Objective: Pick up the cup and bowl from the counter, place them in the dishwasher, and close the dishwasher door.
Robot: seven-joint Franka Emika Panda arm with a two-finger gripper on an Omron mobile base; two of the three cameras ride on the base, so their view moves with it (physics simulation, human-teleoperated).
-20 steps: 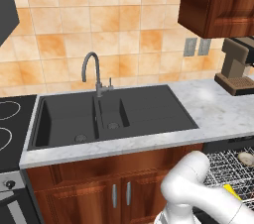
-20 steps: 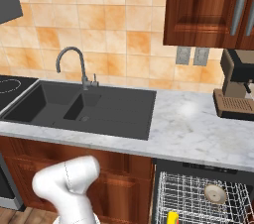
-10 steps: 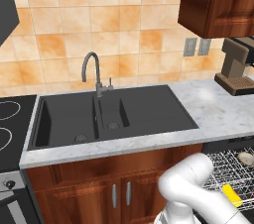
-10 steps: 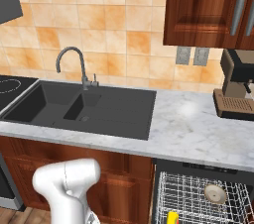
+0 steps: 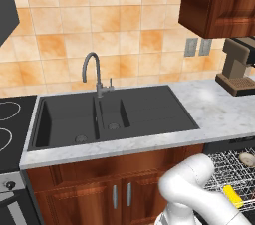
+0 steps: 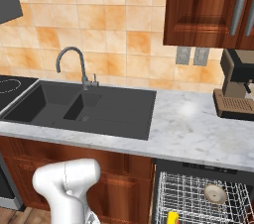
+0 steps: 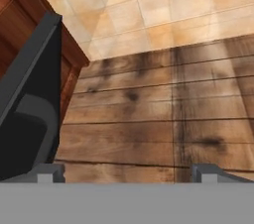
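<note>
The yellow cup (image 5: 233, 195) (image 6: 172, 217) lies in the grey wire rack of the open dishwasher (image 5: 226, 169) (image 6: 191, 196). The beige bowl (image 5: 245, 158) (image 6: 215, 193) rests in the same rack, further back. The marbled counter (image 5: 219, 112) (image 6: 193, 129) above it carries neither. In the hand view my gripper (image 7: 128, 173) is open, its fingertips (image 7: 49, 172) wide apart with nothing between them. It hangs low over the wooden floor, and the black dishwasher door (image 7: 30, 94) rises at the left of that view, apart from the fingers.
A dark double sink (image 5: 112, 114) (image 6: 94, 106) with a curved tap is set in the counter. A coffee machine (image 5: 239, 69) (image 6: 238, 91) stands at the counter's right end. A stove (image 5: 10, 124) adjoins on the left. Reddish cabinets (image 5: 119, 194) sit below, and wooden floor (image 7: 163, 114) spreads out.
The arm's white links have shifted only slightly low down. The cup, the bowl and the rack have stayed where they were.
</note>
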